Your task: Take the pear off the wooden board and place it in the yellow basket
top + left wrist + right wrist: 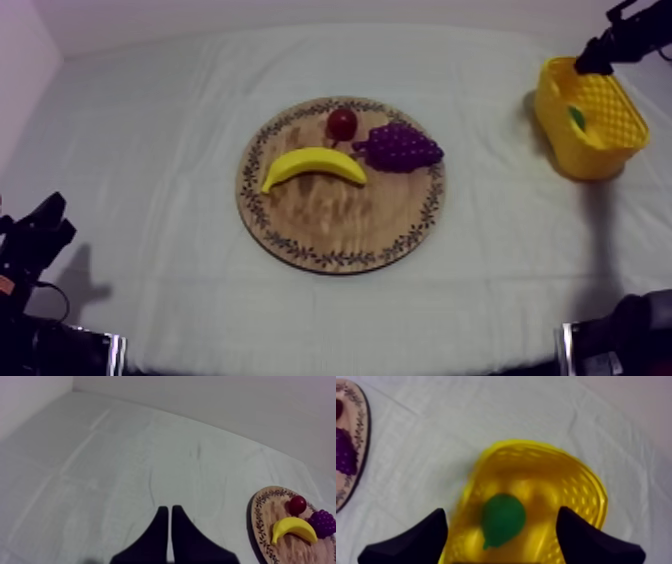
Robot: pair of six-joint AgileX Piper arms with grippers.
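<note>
Seemingly the placing is all but finished, so the care now belongs to the retreat. Over at the left, the left gripper (167,526) is lying low at its own side with its fingers pressed together on nothing, well apart from the board (340,215). I judge it is playing no part and is best left idle.

On the board the banana (313,165) is lying across the middle, with the red fruit (342,123) and the grapes (400,147) sitting just behind it, side by side. No pear is lying among them.

Farther right, the pear (503,518) is resting inside the basket (605,160), down on its floor, touching neither finger. The right gripper (501,512) is hovering above the basket with its fingers spread wide, holding nothing, one finger showing at each side of the pear.

To do this step well, I judge the right gripper ought to be rising straight up, keeping its fingers apart until they are above the rim. A sideways pull could be catching the near wall and tipping or dragging the basket, which looks light. Only once clear should it be swinging away toward its rest side.

As for writing, nothing readable is showing. No brand or label is appearing on fruit, basket or cloth (150,120), and the board's rim is carrying a leafy pattern, not letters.
</note>
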